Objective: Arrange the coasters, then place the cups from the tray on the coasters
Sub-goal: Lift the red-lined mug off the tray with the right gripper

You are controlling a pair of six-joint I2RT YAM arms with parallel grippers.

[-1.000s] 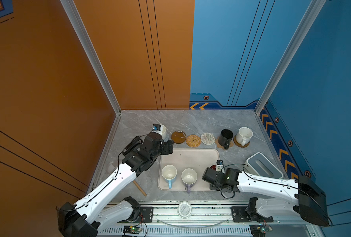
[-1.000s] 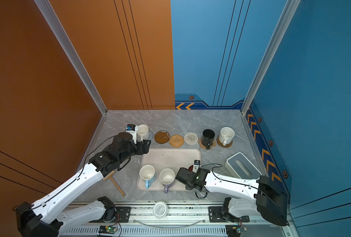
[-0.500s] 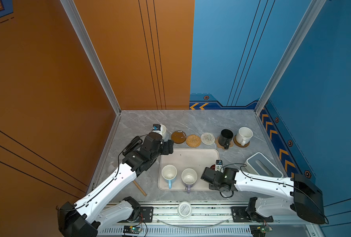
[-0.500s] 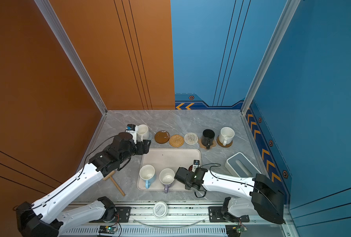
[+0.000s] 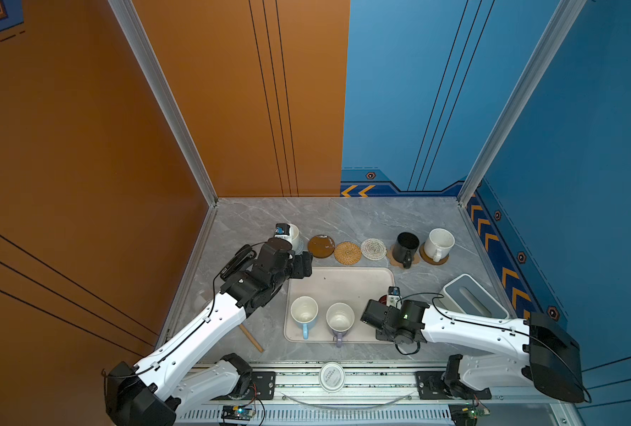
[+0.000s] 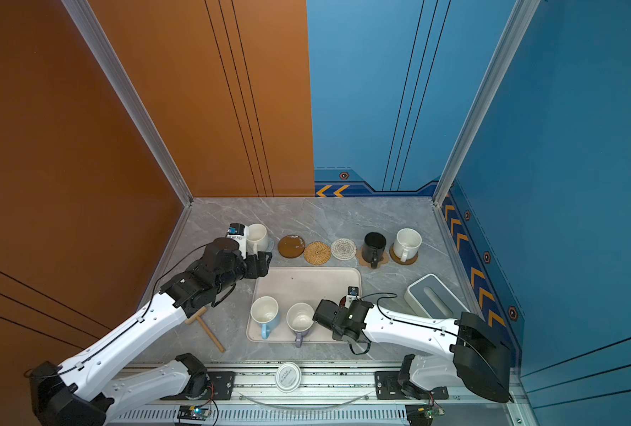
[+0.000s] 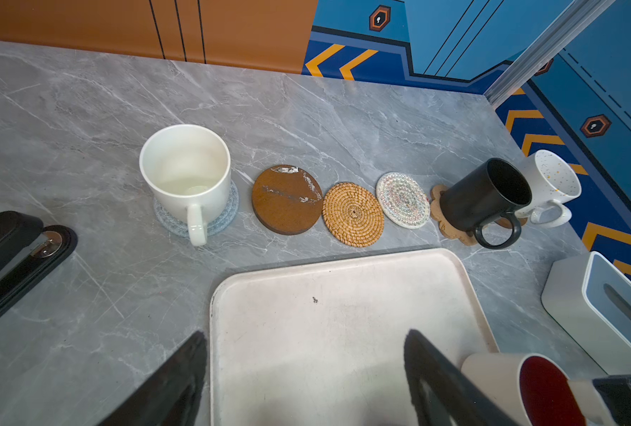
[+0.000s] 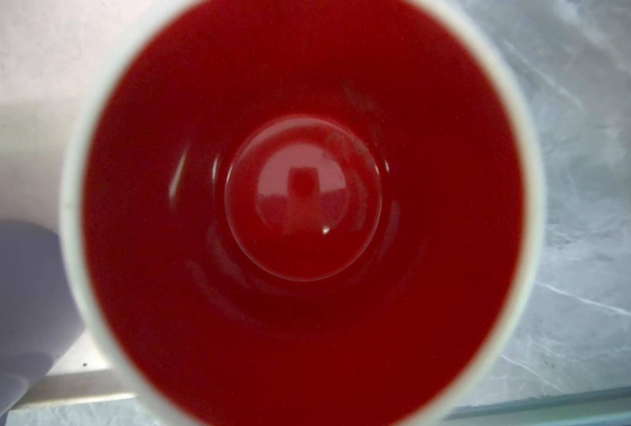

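Cups going onto coasters: we are watching the left gripper [image 7: 304,335] hanging at the far left corner of the tray [image 7: 343,280], its fingers [image 7: 181,376] spread wide and gripping nothing, one fingertip over the table [image 7: 85,129] and the other over the tray.

Ahead of those fingers a row of coasters is running across the table. The white mug [image 7: 187,173] is sitting on the grey-blue coaster [image 7: 229,212], just ahead and slightly left of the fingers. To the right of it, the brown disc [image 7: 286,201], the rattan coaster [image 7: 352,214] and the whitish coaster [image 7: 402,199] are lying bare, side by side. Farther right, the black mug [image 7: 487,199] is standing on the paw coaster [image 7: 441,215] and the speckled mug [image 7: 553,182] on a second disc [image 5: 434,259], both well apart from either gripper.

The right gripper [image 5: 371,314] is hanging low at the tray's right edge, directly over the red mug [image 8: 306,203], whose red inside is filling its wrist view. Its fingers are hiding from us in every view, so we cannot tell whether they are clenched on that mug or released. Just left of this gripper, the lavender mug [image 5: 340,318] and the blue mug [image 5: 304,313] are standing side by side on the tray, handles pointing toward the near edge.
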